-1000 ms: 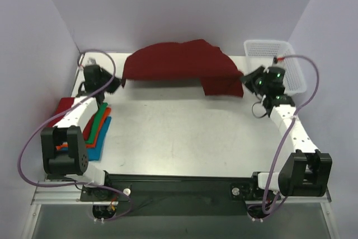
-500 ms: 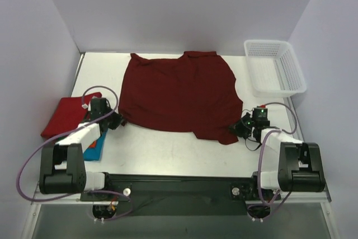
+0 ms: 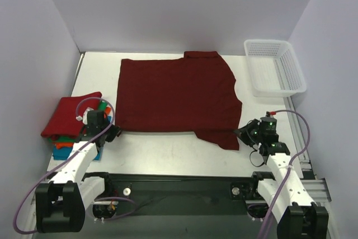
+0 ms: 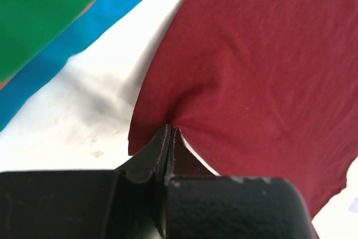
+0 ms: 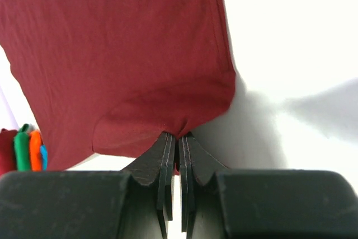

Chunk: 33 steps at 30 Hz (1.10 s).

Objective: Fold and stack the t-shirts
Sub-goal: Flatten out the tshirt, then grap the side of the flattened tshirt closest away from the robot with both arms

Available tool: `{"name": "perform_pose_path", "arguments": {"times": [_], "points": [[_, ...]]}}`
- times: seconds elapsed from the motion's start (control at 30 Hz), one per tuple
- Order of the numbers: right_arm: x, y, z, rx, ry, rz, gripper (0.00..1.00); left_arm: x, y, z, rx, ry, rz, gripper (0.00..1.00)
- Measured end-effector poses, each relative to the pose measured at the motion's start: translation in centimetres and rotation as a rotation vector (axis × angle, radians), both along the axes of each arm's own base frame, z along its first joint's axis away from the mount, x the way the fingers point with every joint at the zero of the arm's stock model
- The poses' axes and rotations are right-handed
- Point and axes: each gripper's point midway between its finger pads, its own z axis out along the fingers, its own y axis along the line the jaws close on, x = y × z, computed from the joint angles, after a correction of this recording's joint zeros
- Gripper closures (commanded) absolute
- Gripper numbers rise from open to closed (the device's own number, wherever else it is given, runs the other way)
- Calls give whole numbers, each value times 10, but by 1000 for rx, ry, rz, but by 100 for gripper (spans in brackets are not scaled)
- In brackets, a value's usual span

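A dark maroon t-shirt [image 3: 176, 96] lies spread flat across the middle of the table. My left gripper [image 3: 114, 132] is shut on its near left corner, with cloth [image 4: 251, 71] bunched at the jaw tips [image 4: 170, 130]. My right gripper [image 3: 241, 135] is shut on the near right corner, where the maroon cloth [image 5: 112, 43] puckers between its jaws [image 5: 179, 136]. At the left edge sits a stack of folded t-shirts, a bright red one [image 3: 70, 116] on top of green, orange and blue ones [image 3: 64, 148]. Green [image 4: 39, 9] and blue [image 4: 84, 37] cloth show in the left wrist view.
A white mesh basket [image 3: 275, 65] stands at the back right corner. Lilac walls close the table on the left, back and right. Both arms' cables loop beside their bases near the front edge.
The maroon shirt hung raised at the back a second ago. Both grippers have drawn it toward the near edge, and it now lies flat.
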Motion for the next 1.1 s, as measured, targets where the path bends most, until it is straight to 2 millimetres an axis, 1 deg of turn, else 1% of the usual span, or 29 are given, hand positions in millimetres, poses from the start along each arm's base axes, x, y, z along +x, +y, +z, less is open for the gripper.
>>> {"name": "perform_pose_path", "arguments": {"times": [0.07, 0.1, 0.13, 0.17, 0.2, 0.23, 0.27, 0.33, 0.37, 0.47, 0.57, 0.7, 0.73, 0.8, 0.87, 0.93, 1.03, 1.1], "points": [[-9, -1, 0, -10, 15, 1, 100, -7, -3, -3, 4, 12, -12, 99], [-13, -2, 0, -14, 23, 0, 100, -10, -5, -5, 4, 19, -20, 96], [-16, -2, -1, -17, 28, -1, 98, -12, -6, -7, 6, 25, -27, 93], [-19, -3, 0, -22, 31, -3, 95, -14, -7, -8, 7, 30, -31, 84], [-21, -3, 0, -25, 32, -4, 91, -15, -7, -9, 10, 34, -35, 80], [-23, -4, 0, -28, 32, -3, 88, -18, -7, -11, 13, 44, -40, 75], [-24, -4, -1, -31, 38, 0, 83, -19, -6, -12, 17, 50, -42, 61], [-27, -4, -3, -39, 49, 6, 77, -23, -4, -15, 31, 68, -40, 48], [-29, -5, -4, -42, 56, 7, 71, -26, -3, -17, 43, 83, -37, 42], [-34, -6, -9, -56, 84, 15, 68, -35, 2, -22, 70, 122, -18, 41], [-37, -7, -12, -68, 99, 18, 68, -45, 9, -26, 97, 165, 16, 40], [-39, -9, -14, -80, 108, 20, 68, -51, 15, -28, 123, 198, 55, 42], [-39, -9, -14, -84, 109, 22, 68, -53, 16, -29, 128, 204, 63, 45], [-40, -10, -14, -90, 112, 26, 68, -54, 17, -30, 132, 213, 78, 46], [-40, -10, -12, -95, 114, 27, 68, -54, 17, -34, 133, 227, 85, 50], [-40, -11, -11, -99, 112, 27, 67, -51, 17, -35, 133, 233, 91, 51], [-41, -12, -9, -106, 109, 29, 66, -46, 17, -36, 128, 239, 102, 65], [-41, -12, -8, -113, 105, 32, 62, -44, 16, -37, 128, 238, 103, 73]]}}
